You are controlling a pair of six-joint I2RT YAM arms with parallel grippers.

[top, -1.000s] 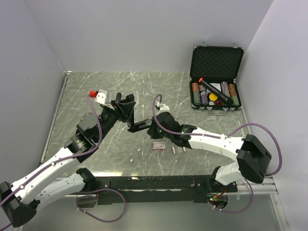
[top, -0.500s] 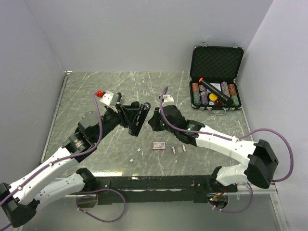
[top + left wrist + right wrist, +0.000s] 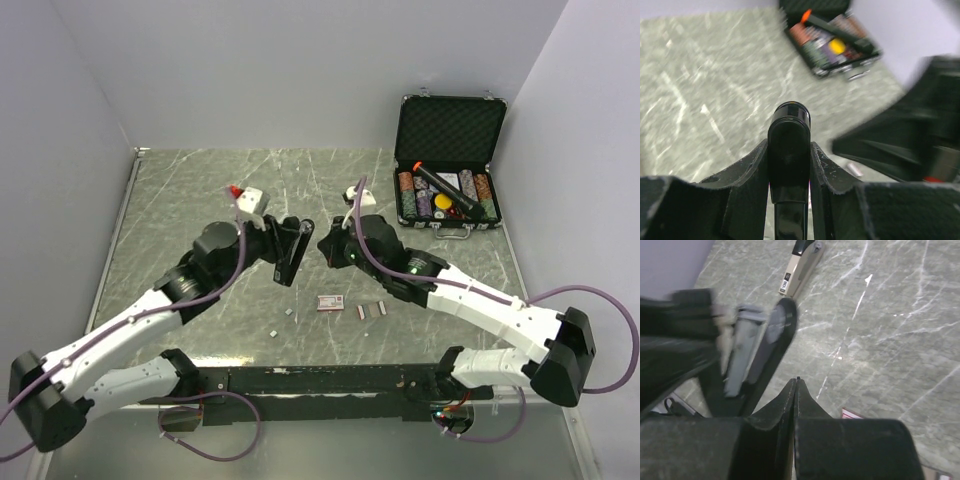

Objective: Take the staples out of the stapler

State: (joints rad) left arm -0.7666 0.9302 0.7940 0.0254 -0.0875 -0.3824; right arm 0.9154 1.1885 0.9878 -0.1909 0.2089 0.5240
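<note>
My left gripper (image 3: 281, 238) is shut on the black stapler (image 3: 292, 256) and holds it above the table's middle. In the left wrist view the fingers (image 3: 747, 170) clamp the stapler's black arm (image 3: 789, 125) on both sides. In the right wrist view the stapler (image 3: 777, 342) hangs open, its silvery rail (image 3: 742, 360) exposed. My right gripper (image 3: 326, 248) is shut just right of the stapler and apart from it; its tips (image 3: 797, 382) meet, with only a tiny dark speck between them. Loose staples (image 3: 372, 311) lie on the table in front, with smaller bits (image 3: 289, 313) to the left.
A small red-and-white box (image 3: 330, 301) lies near the staples. An open black case (image 3: 448, 165) with chips and a black tube stands at the back right. A beige oblong object with a black end (image 3: 800, 267) beyond the stapler is the camera on my left wrist.
My left arm has carried the stapler to the right and turned it. My right gripper has come off the stapler and moved back and to the right, staying shut.
</note>
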